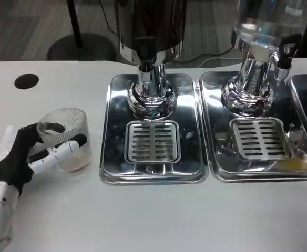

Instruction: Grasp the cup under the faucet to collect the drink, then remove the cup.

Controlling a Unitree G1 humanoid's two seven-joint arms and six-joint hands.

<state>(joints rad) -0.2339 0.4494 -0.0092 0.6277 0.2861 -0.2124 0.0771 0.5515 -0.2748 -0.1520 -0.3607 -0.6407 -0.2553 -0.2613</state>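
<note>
The white worktop [153, 220] carries three steel drip trays; the left tray [111, 157] sits under a dark dispenser's faucet [144, 52]. At the frame's left, the left hand [22, 157] wraps its fingers [64, 149] around a clear cup [67, 139], upright, beside that tray.

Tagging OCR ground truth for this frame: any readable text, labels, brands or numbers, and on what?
None readable.
Clear cup in the left hand: no print visible.
Left dispenser and right dispenser: no label or brand visible.
Steel drip trays: no markings.
Black round spot on the table: no text.
</note>
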